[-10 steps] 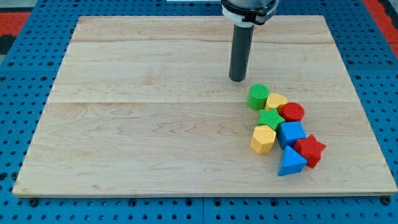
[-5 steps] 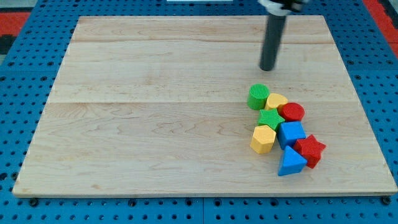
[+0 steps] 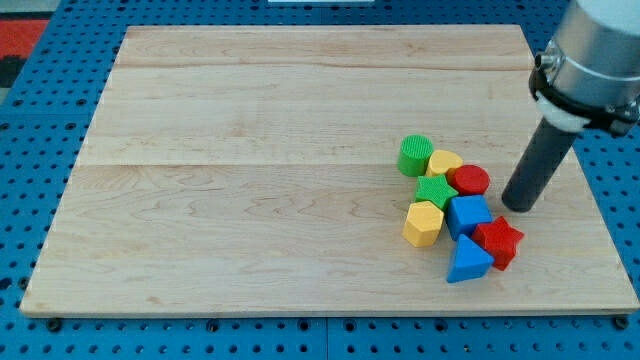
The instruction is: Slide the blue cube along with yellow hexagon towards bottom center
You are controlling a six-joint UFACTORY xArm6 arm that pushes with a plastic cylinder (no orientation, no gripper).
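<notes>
The blue cube (image 3: 468, 214) lies in a tight cluster at the board's right, just right of the yellow hexagon (image 3: 423, 222). My tip (image 3: 519, 205) rests on the board to the right of the cluster. It is a short gap right of the blue cube and just above the red star (image 3: 499, 242), touching neither.
Also in the cluster are a green cylinder (image 3: 414, 155), a yellow block (image 3: 444, 164), a red cylinder (image 3: 469, 181), a green star (image 3: 434, 191) and a blue triangle (image 3: 468, 261). The wooden board (image 3: 250, 180) lies on a blue pegboard; its right edge is near my tip.
My tip has swung from behind the cluster, near the green cylinder, to the right, to the cluster's right side. No block has moved.
</notes>
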